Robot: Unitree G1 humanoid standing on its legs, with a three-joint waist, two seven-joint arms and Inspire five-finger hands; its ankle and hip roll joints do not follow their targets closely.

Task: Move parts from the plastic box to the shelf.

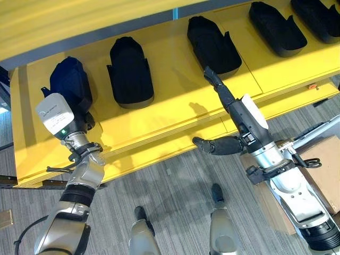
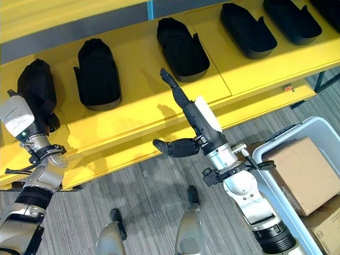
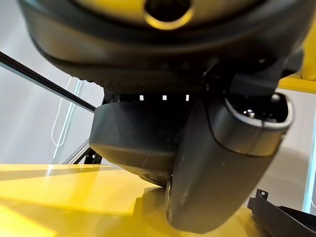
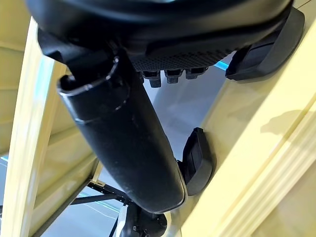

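Several black moulded parts lie in a row on the yellow shelf (image 1: 175,106). My left hand (image 3: 217,168) is at the leftmost part (image 1: 70,82), which it holds just above the shelf's left end; its thumb is curled against the part's dark shell (image 3: 133,143). My right hand (image 1: 236,111) reaches over the shelf's front edge, open, with straight fingers (image 1: 215,79) pointing at the third part (image 1: 212,45) and nothing in it. Its thumb (image 1: 215,144) sticks out to the left below the shelf lip. The second part (image 1: 130,71) lies between the two hands.
A grey plastic box (image 2: 297,126) stands on the floor at the lower right with a cardboard box (image 2: 303,172) inside. Three more black parts (image 1: 276,29) (image 1: 319,16) lie further right on the shelf. Grey carpet runs below the shelf.
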